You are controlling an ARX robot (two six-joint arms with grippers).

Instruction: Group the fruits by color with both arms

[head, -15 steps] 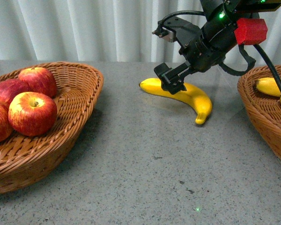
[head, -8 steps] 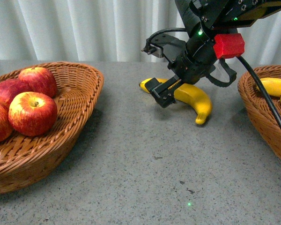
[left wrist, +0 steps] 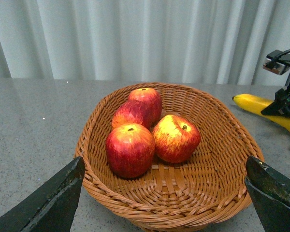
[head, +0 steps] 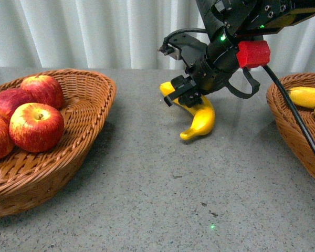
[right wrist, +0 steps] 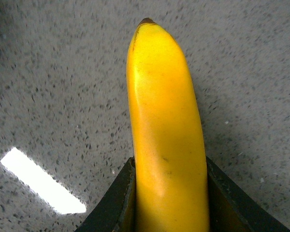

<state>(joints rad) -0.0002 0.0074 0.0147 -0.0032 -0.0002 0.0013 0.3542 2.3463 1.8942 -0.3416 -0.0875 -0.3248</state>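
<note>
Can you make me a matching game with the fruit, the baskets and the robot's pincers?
Things:
1. apples
2. banana on the table
3. right basket
4. left pincer

States:
A. holds yellow bananas
B. clamped in the right pincer
C. open, above the left basket
D. piled in the left basket

Pairs: 1-D, 2-B, 3-A, 4-C

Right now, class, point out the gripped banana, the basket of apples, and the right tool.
gripped banana [head: 200,119], front view, on its yellow lower body.
basket of apples [left wrist: 217,159], left wrist view, on bare woven wall.
right tool [head: 182,92], front view, between its fingertips.
</note>
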